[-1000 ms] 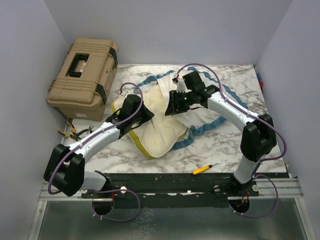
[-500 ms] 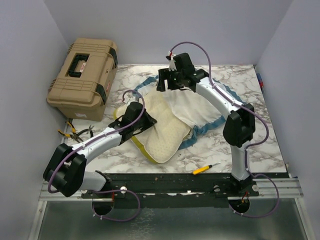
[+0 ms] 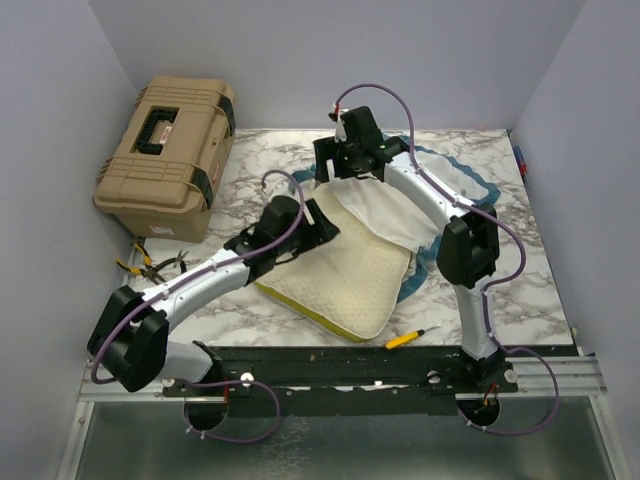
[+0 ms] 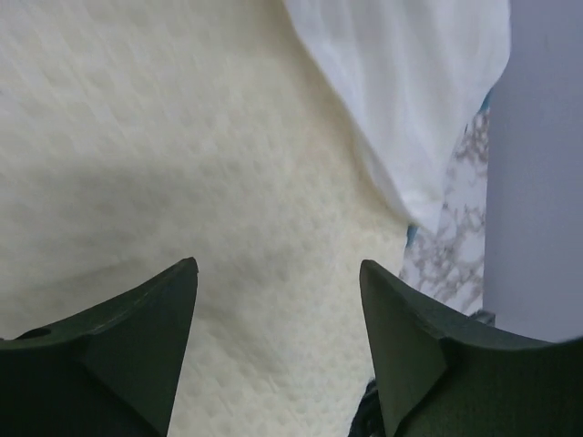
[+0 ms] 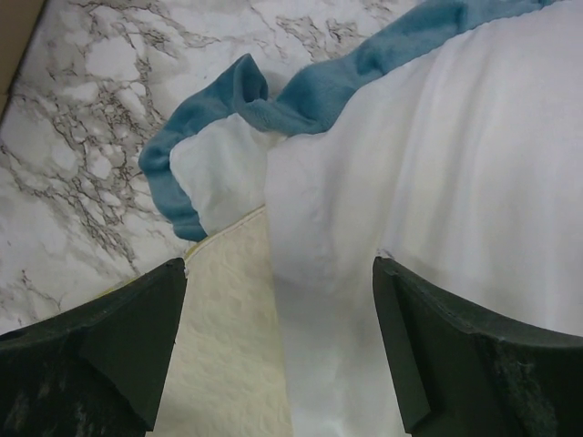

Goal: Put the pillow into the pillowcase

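The cream dimpled pillow [image 3: 350, 285] lies flat on the marble table, its far end under the white inside of the pillowcase [image 3: 390, 215]. Blue trim [image 3: 470, 182] runs along the pillowcase's far side. My left gripper [image 3: 325, 224] hovers open just above the pillow's far left part. In the left wrist view the pillow [image 4: 182, 137] fills the gap between the fingers of my left gripper [image 4: 278, 273], and nothing is held. My right gripper [image 3: 328, 172] stands open over the pillowcase's far left corner. Below my right gripper [image 5: 278, 269] show white cloth [image 5: 437, 164], blue trim [image 5: 301, 91] and the pillow's edge [image 5: 228, 355].
A tan toolbox [image 3: 165, 155] sits at the far left. Pliers [image 3: 150, 262] lie in front of it. A yellow-handled tool [image 3: 412, 337] lies near the table's front edge [image 3: 400, 348]. Grey walls enclose the table on three sides.
My left gripper has opened, let go of the pillow and shifted right. The pillow has spread flat toward the front right. My right gripper has opened wider at the pillowcase's far corner.
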Action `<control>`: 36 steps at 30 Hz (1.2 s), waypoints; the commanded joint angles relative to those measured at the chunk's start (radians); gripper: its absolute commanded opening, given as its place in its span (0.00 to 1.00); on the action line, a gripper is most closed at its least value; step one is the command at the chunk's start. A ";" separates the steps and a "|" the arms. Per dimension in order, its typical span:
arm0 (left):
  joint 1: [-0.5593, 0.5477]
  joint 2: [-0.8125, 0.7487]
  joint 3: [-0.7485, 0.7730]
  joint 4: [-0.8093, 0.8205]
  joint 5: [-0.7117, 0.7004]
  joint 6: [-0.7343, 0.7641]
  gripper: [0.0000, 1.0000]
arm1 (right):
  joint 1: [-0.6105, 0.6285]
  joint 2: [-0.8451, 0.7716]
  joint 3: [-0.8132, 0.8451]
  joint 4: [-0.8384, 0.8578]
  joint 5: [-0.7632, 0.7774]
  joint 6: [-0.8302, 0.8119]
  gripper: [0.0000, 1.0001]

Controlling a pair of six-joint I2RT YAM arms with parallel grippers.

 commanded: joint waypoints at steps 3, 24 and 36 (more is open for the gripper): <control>0.243 -0.022 0.140 -0.132 0.087 0.161 0.73 | 0.007 0.033 0.097 -0.054 0.012 -0.044 0.88; 0.432 0.473 0.437 -0.160 0.222 0.326 0.74 | 0.041 0.114 0.127 -0.069 -0.033 -0.032 0.85; 0.430 0.738 0.740 -0.146 0.184 0.457 0.74 | 0.084 -0.145 -0.259 -0.018 -0.231 0.114 0.88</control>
